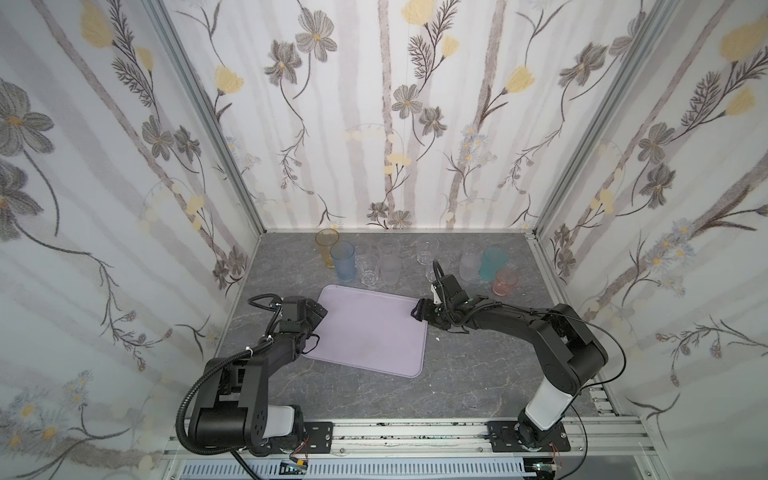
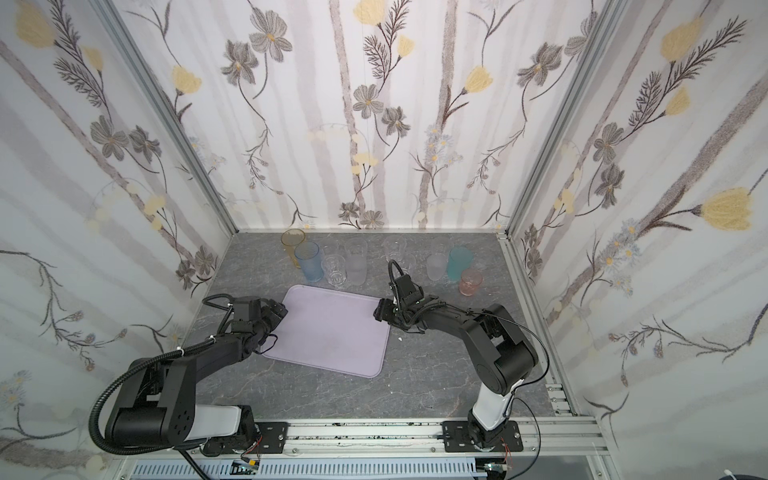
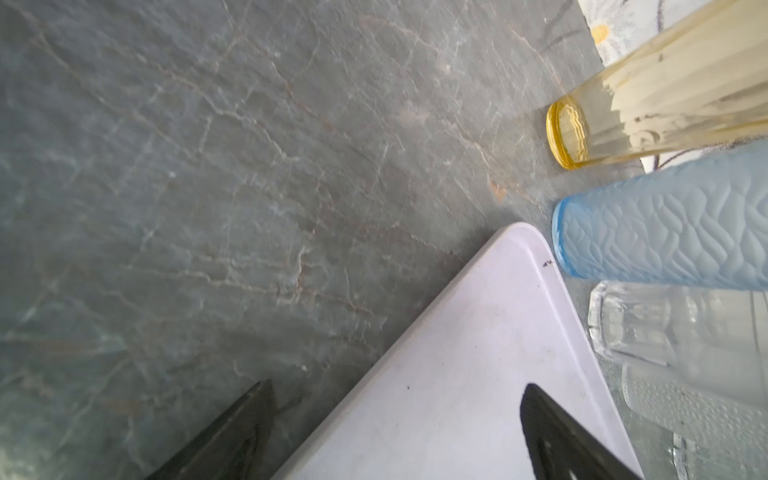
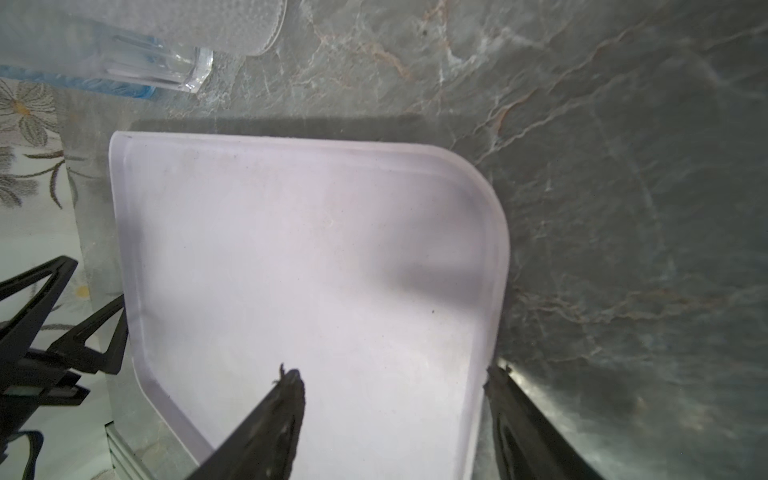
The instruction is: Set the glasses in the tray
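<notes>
Over the tray's (image 1: 370,332) edges, your left end effector (image 3: 397,384) and right end effector (image 4: 395,370) are hovering released and empty; be approaching the glasses (image 1: 390,268) level.

Soft, even white light fills the cell in both top views. There are no hard shadows, just faint grey pools under the arms on the grey marbled tabletop (image 1: 478,374). The floral wallpapered walls (image 1: 104,166) bow outward toward the frame edges, classic wide-lens stretch.

Over to the right wrist view: a dark shadow band runs along one rim of the pale lilac plastic tray (image 4: 291,143), a smudge of shade sits on its floor, and there's a bright sheen on the stone just outside it.

Left wrist view: the left gripper (image 3: 395,390) shows black fingers (image 3: 232,436) blurred up close, and the tall amber ribbed glass (image 3: 665,104) glows pale.
</notes>
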Tool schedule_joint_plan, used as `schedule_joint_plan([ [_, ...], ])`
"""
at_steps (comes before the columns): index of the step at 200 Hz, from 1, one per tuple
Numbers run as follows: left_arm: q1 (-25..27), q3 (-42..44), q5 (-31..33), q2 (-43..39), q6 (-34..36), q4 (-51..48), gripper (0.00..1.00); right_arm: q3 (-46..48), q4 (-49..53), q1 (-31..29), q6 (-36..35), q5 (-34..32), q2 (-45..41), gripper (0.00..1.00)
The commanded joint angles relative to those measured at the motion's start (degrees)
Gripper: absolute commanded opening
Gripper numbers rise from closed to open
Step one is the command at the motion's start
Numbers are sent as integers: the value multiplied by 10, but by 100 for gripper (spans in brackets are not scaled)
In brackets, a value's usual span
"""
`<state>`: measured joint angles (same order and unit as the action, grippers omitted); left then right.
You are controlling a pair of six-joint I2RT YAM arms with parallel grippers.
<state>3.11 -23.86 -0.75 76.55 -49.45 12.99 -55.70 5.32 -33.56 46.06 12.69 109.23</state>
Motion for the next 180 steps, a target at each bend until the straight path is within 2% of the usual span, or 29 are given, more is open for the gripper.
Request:
schedule_joint_plan([
  [1, 41, 31, -19, -28, -72, -61, 95, -27, 8, 17, -36, -11, 15, 70],
  [25, 112, 45, 3, -56, -120, -63, 94, -64, 44, 32, -75, -42, 31, 69],
  [43, 156, 52, 12, -76, -148, -68, 94, -86, 77, 41, -107, -91, 35, 69],
  [67, 198, 62, 35, -99, -175, -79, 93, -93, 102, 50, -138, -139, 29, 69],
  [88, 215, 46, 57, -110, -167, -108, 93, -104, 136, 49, -159, -188, 20, 70],
  [103, 215, 20, 74, -119, -135, -139, 94, -102, 150, 49, -163, -227, -1, 69],
  [133, 211, -72, 102, -119, 9, -216, 95, -104, 170, 32, -158, -257, -56, 69],
  [156, 184, -157, 107, -109, 111, -224, 95, -103, 148, -32, -131, -257, -71, 69],
  [180, 123, -253, 87, -68, 179, -224, 90, -129, 130, -92, -98, -242, -44, 68],
])
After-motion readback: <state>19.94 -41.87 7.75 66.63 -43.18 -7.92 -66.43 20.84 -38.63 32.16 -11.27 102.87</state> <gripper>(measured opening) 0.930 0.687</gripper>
